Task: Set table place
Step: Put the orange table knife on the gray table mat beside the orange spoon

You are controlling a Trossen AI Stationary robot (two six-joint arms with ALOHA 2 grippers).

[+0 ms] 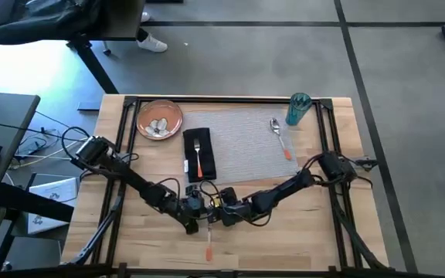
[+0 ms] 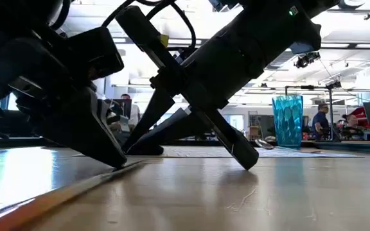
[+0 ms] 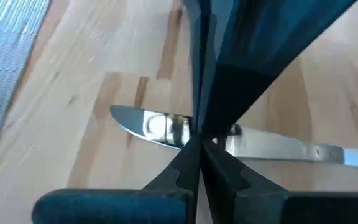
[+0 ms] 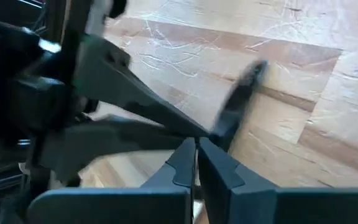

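Observation:
An orange-handled knife (image 1: 208,241) lies flat on the bare wood table (image 1: 300,224) near its front edge, blade pointing to the far side. Both grippers meet over the blade. My left gripper (image 1: 199,215) comes from the left and is shut, as is my right gripper (image 1: 221,215), which comes from the right. On the grey placemat (image 1: 246,143) farther back lie a black napkin (image 1: 199,150) with a fork (image 1: 198,161) on it, and a spoon (image 1: 279,133). An orange-brown plate (image 1: 159,118) sits at the mat's far left corner, a teal cup (image 1: 298,110) at its far right. My left gripper sets its shut fingertips (image 3: 188,158) on the flat face of the knife's blade (image 3: 160,126), a short way back from the tip. The fingers slant down from the table's left. The knife lies flat on the wood. My right gripper brings its shut fingertips (image 3: 213,118) down to the same stretch of blade (image 3: 247,138) from the other side, tip to tip with the left one. Whether they touch the blade I cannot tell.
The plate holds a few pale items. A black rail frame (image 1: 334,147) runs along the table's edges. In the low view the cup (image 2: 288,120) stands far back, and people show in the room beyond. Bare wood lies on both sides of the knife.

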